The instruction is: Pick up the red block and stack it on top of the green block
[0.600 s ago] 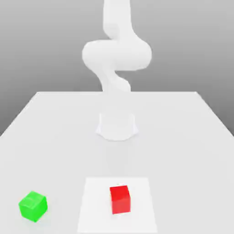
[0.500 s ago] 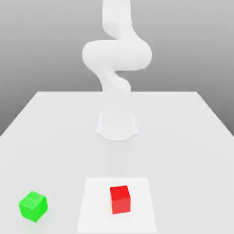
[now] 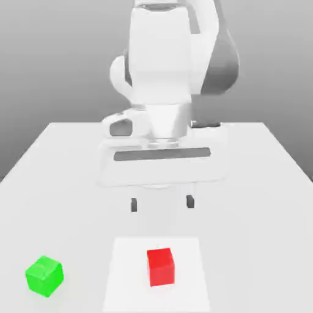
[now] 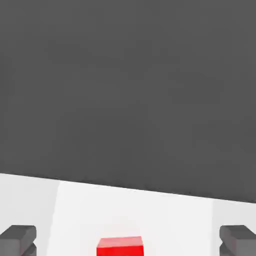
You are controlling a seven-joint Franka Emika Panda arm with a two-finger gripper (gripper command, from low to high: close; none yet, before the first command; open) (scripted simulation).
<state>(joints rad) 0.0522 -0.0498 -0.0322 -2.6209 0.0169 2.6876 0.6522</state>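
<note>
Spread wide and empty, the two-finger gripper (image 3: 162, 204) has newly entered above the small red cube (image 3: 161, 268), ready for grasping; the bright green cube (image 3: 44, 276) sits apart from the red one.

The white arm (image 3: 160, 55) reaches down in the exterior view, its wrist above the red block (image 3: 161, 267) and the wide hand body lying nearly level, slightly tilted. The gripper (image 3: 162, 203) hangs above the red block, pointing downward and touching nothing, its two dark-tipped fingers (image 3: 134, 205) spread wide apart, with a gap broader than the red block between them.
</note>
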